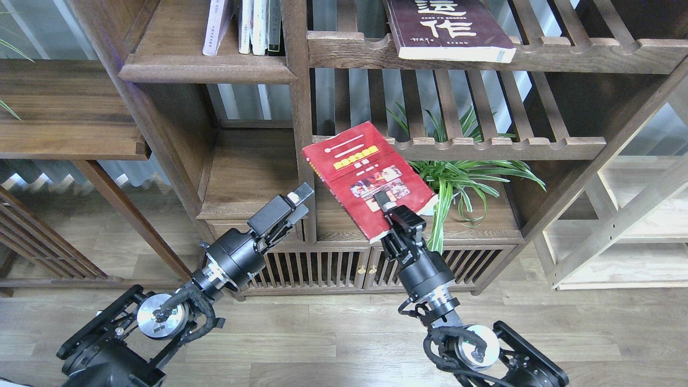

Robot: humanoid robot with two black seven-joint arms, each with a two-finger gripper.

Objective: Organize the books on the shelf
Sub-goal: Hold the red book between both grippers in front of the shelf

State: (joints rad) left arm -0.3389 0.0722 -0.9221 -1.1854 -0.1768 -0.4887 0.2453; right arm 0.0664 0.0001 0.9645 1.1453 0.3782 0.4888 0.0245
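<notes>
The red book (370, 177) is held up in the air, tilted, in front of the bookcase, just left of the green plant (462, 183). The right pincer (388, 205) is pinching its lower edge, likely to carry it to the shelf (209, 67) up left, where the pale book (216, 27) stands. The left pincer (293, 207), left of the red book, holds nothing, fingers apart. The maroon book (446, 27) lies above on a slatted rack (484, 51).

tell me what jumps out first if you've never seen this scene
The red book with its yellow title, tilted mid-air at the centre of the bookcase, pinched at its lower edge by the right gripper. Next, the maroon book with white Chinese characters lying on the slatted rack at top right, and the green plant behind the red book.
</notes>
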